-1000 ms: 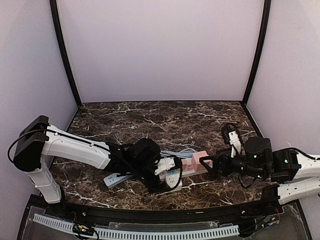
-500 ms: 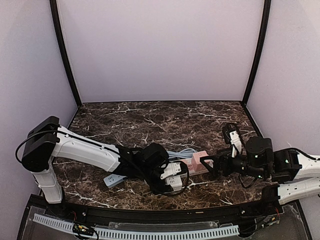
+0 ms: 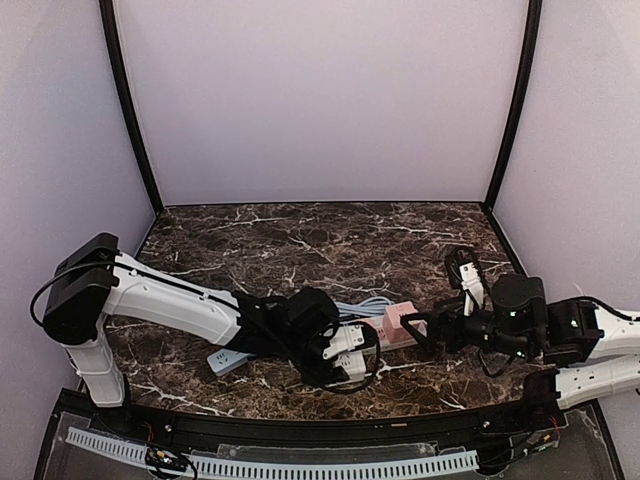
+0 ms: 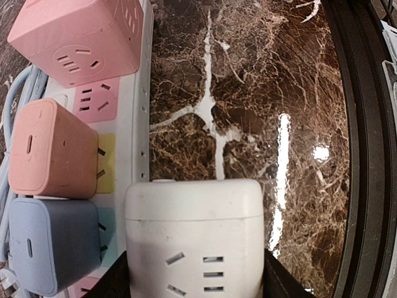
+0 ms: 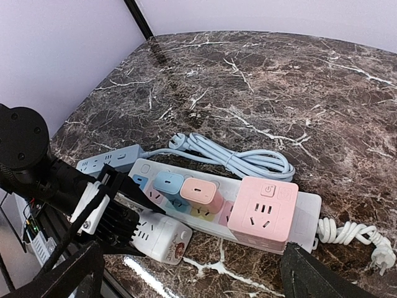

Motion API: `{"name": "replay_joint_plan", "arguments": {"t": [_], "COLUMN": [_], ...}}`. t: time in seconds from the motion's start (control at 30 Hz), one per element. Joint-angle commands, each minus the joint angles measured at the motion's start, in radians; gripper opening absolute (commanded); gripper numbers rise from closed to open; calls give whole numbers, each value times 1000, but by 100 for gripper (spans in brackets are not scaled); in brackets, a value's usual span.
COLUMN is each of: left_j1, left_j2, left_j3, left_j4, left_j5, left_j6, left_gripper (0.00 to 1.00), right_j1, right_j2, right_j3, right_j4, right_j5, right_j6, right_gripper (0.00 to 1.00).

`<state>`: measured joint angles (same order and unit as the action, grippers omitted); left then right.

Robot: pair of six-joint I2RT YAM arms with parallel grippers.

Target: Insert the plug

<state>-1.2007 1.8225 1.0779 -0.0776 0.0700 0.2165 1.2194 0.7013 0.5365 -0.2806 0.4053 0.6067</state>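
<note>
My left gripper (image 3: 345, 362) is shut on a white cube plug (image 4: 193, 236), held at the near side of the white power strip (image 4: 141, 124), beside its left end. The cube also shows in the right wrist view (image 5: 162, 236), lying tilted against the strip's edge (image 5: 304, 205), with the left fingers (image 5: 118, 211) around it. A pink cube (image 5: 263, 211), an orange plug (image 5: 201, 192) and a blue plug (image 5: 169, 183) sit in the strip. My right gripper (image 3: 425, 335) is open and empty at the strip's right end, by the pink cube (image 3: 397, 322).
A coiled light-blue cable (image 5: 242, 158) lies behind the strip. A grey-blue strip (image 5: 108, 162) lies to the left. A white curly cord with a plug (image 5: 353, 236) trails off the right end. The table's black front rail (image 4: 366, 155) runs close to the white cube.
My left arm has shifted a little to the right and closed on the white cube plug, close along the strip's near side. The right arm has not moved.
</note>
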Motion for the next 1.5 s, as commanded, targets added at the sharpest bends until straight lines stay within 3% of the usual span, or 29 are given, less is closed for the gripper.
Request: {"name": "replay_joint_plan", "arguments": {"t": [0.0, 0.17, 0.3, 0.6, 0.9, 1.23, 1.47], "left_j1": [-6, -5, -5, -5, -6, -7, -7], "left_j2": [-61, -130, -190, -320, -405, -463, -502], "left_j3": [-48, -109, -197, -347, -486, -573, -629], "left_j4": [43, 119, 225, 449, 658, 774, 826], "left_j5": [2, -7, -22, -58, -111, -143, -178], "left_j6": [14, 26, 41, 82, 97, 100, 106], "left_gripper": [32, 11, 1, 1, 1, 1, 1], "right_j1": [6, 6, 6, 3, 1, -13, -16], "right_j2": [-4, 13, 42, 171, 360, 599, 659], "right_j3": [-8, 10, 25, 119, 239, 413, 469], "right_j4": [3, 4, 18, 59, 140, 153, 163], "right_j5": [15, 4, -13, -128, -371, -602, -672], "right_j6": [-4, -3, 5, 77, 122, 223, 264], "right_gripper": [99, 99, 99, 99, 99, 99, 98]}}
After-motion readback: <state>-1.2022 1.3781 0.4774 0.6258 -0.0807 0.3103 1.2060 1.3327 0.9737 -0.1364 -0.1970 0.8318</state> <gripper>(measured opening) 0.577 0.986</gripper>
